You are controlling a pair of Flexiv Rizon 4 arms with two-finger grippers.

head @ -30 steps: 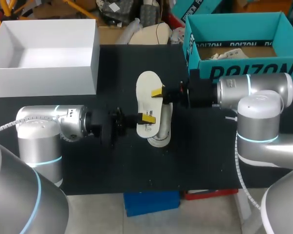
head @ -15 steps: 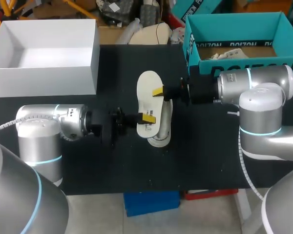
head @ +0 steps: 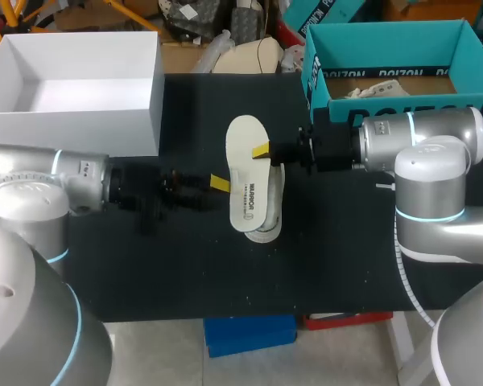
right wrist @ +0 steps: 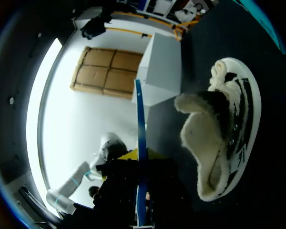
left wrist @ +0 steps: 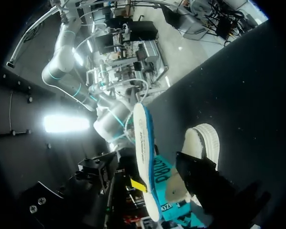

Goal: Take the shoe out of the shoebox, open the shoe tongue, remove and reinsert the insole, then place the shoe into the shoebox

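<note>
A white insole [head: 246, 173] hangs over the black table, with my right gripper [head: 262, 151] shut on its right edge. In the right wrist view the insole [right wrist: 139, 143] shows edge-on between that gripper's [right wrist: 139, 160] yellow-tipped fingers. The black-and-white shoe [head: 267, 215] stands on its sole partly under the insole, its fleecy opening [right wrist: 200, 124] beside my right gripper. My left gripper [head: 217, 185] stands open just left of the insole, clear of it. From the left wrist the insole [left wrist: 142, 152] and the shoe [left wrist: 202, 145] are both ahead of the fingers.
An empty white box [head: 72, 80] stands at the back left. At the back right is a teal shoebox [head: 394, 56] with paper inside, close behind my right arm. Bare black table [head: 330, 257] lies in front of the shoe.
My left gripper has let go of the insole's near end, opened and drawn back to the left. The right gripper keeps its hold and the insole has barely moved.
</note>
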